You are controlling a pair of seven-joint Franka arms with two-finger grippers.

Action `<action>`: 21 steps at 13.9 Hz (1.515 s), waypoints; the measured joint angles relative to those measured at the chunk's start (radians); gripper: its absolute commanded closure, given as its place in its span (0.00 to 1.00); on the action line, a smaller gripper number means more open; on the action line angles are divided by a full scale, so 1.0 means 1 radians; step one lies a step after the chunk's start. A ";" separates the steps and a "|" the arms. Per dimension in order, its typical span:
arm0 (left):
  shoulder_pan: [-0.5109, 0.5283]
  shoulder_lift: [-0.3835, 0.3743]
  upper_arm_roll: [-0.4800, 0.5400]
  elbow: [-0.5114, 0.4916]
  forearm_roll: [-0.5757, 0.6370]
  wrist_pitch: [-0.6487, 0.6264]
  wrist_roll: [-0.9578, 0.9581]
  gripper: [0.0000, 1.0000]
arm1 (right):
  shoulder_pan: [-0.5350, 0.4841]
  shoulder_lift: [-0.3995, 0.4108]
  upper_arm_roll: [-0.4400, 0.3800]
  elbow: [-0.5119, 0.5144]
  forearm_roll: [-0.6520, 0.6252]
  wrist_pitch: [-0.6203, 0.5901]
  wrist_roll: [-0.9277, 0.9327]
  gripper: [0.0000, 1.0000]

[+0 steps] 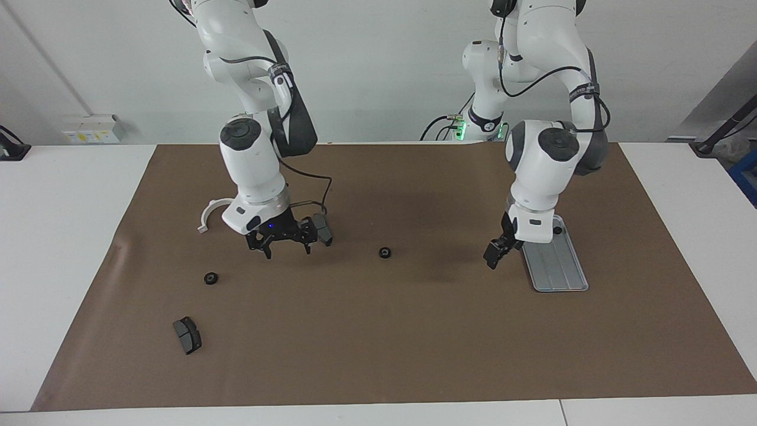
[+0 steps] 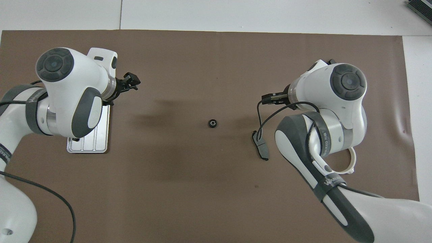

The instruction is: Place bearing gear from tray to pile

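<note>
**At the tray: which way the last gear lies from my left claw**

Over the mat (image 1: 414, 331), just beside the long edge of the tray (image 1: 559, 269) that faces the table's middle, hangs my left claw (image 1: 494, 255); in the overhead view its fingers stand apart, and nothing is between them.

1. Target: one bearing gear (image 1: 557, 229) lies on the tray, close to the end nearer to the robots; my left wrist partly covers it in both views.
2. Direction: from the left claw the gear lies toward the robots and toward the left arm's end of the table, across the tray's raised rim.
3. Long axis: the tray's length and its ribs run from the robots outward; the gear is round, so I judge that no particular wrist angle is needed, only clearance from the rim.
4. Nearer arm: the left; my right claw (image 1: 284, 242) is well apart, spread wide and empty, over the mat by a brake pad (image 1: 323, 231) of the pile (image 1: 208, 208).
5. Drop area: a delivered gear (image 1: 385, 252) lies on the mat between the two claws.

I judge that the coming move is a short shift over the rim, then a descent onto the gear.
</note>
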 measured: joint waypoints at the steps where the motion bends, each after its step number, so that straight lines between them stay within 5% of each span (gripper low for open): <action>1: 0.039 -0.008 0.000 -0.034 0.000 0.000 0.083 0.00 | 0.038 0.010 0.001 0.012 0.000 0.000 0.054 0.00; 6: 0.154 -0.062 -0.001 -0.154 0.000 0.001 0.368 0.01 | 0.215 0.119 0.001 0.109 -0.017 0.001 0.258 0.00; 8: 0.180 -0.079 -0.001 -0.189 0.000 0.002 0.436 0.14 | 0.270 0.192 0.001 0.154 -0.078 0.006 0.345 0.00; 15: 0.291 -0.123 -0.001 -0.324 0.000 0.094 0.629 0.24 | 0.309 0.293 -0.001 0.187 -0.127 0.059 0.389 0.00; 21: 0.292 -0.148 -0.006 -0.382 0.000 0.096 0.631 0.30 | 0.312 0.301 -0.001 0.166 -0.128 0.060 0.389 0.23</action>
